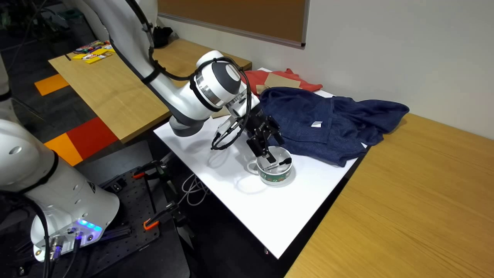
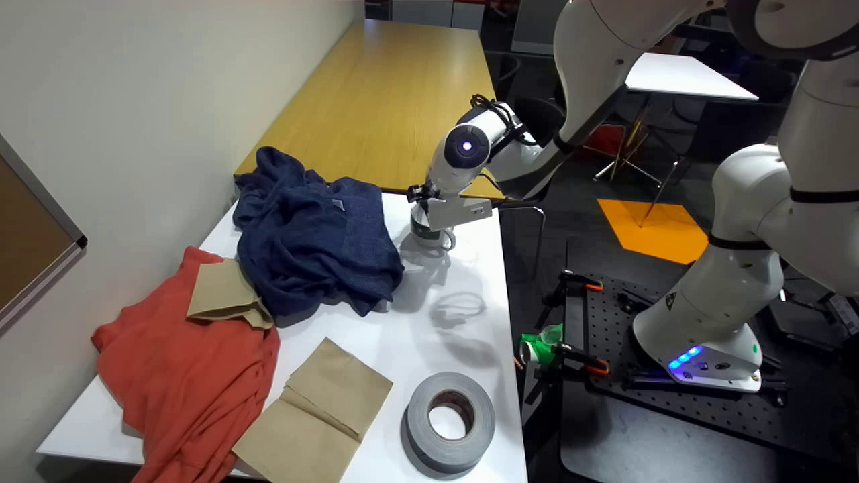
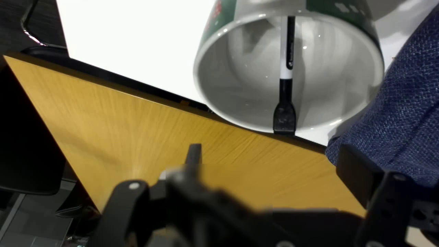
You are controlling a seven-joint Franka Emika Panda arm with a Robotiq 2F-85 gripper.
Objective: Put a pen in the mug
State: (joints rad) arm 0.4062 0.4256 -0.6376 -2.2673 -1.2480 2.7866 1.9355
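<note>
Apparently you're at the release step: the gripper (image 3: pixel 270 154) is spread wide, holding nothing, and the pen (image 3: pixel 286 74) leans inside the mug (image 3: pixel 245 82). Next calls for a gentle retreat, nudging neither.

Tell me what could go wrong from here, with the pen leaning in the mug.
The open pincer hovers close to the mug, so a sideways move might knock it. The pen lies tilted inside, its dark end up at the rim, so a brush against it could flick it out. The navy cloth lies close beside the mug and might snag on the pincer.
</note>
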